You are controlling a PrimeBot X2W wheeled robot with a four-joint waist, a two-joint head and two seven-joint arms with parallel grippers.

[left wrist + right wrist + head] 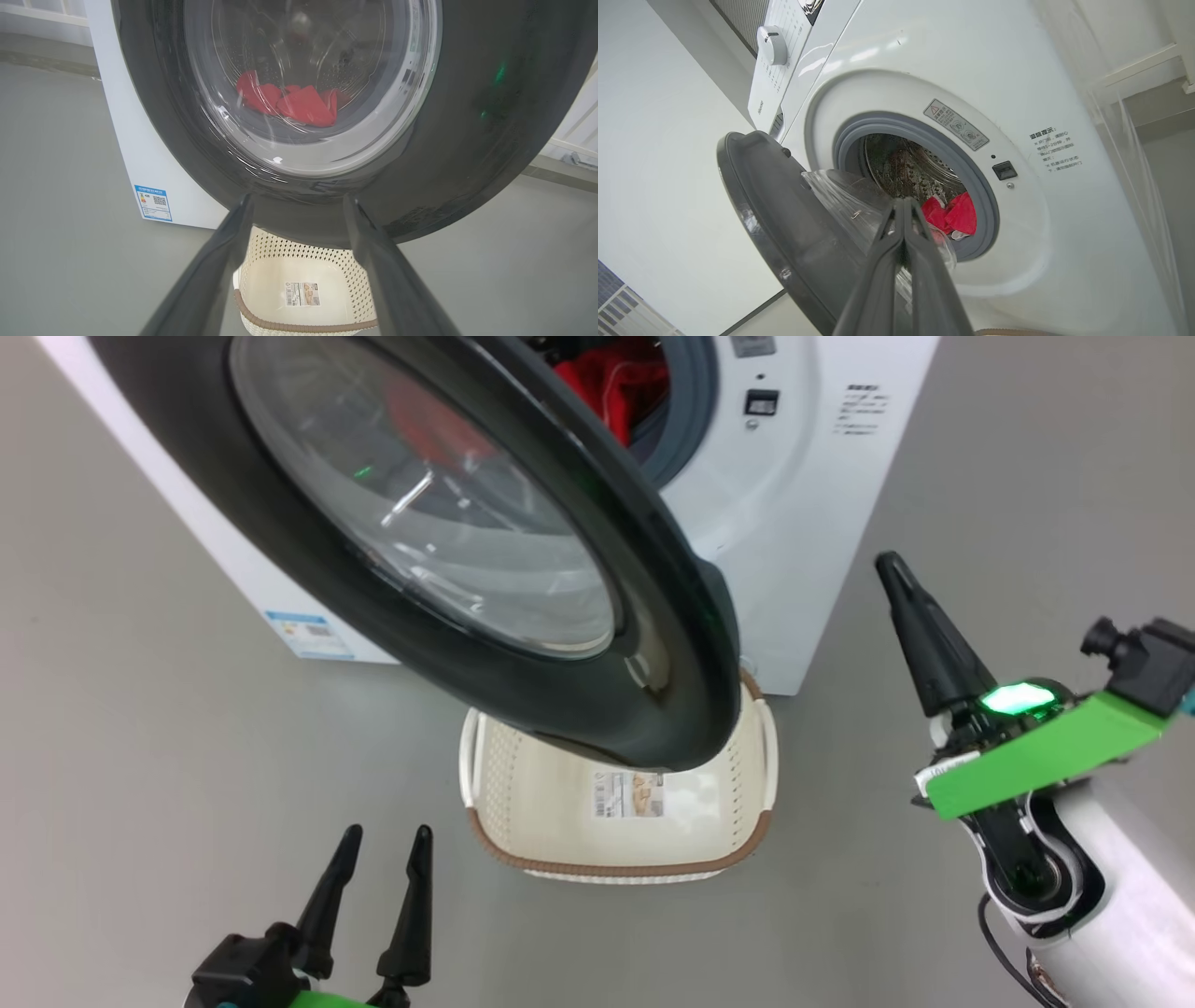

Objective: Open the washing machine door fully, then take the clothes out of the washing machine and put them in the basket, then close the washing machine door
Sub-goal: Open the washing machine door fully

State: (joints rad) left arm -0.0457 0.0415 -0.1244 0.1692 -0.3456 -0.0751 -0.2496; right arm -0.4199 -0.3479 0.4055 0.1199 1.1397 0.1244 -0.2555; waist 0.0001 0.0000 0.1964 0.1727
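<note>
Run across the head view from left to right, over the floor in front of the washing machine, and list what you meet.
left gripper, fingers apart → basket on the floor → right gripper, fingers together. The washing machine door overlaps the basket from above, so it is left out of the order.

The clothes (pixel 955 217) lie in the washing machine (pixel 794 523), the basket (pixel 523 784) before it, seemingly beneath the door (pixel 653 616).

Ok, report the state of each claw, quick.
Left claw: open, holding nothing.
Right claw: shut, nothing between its fingers.
</note>
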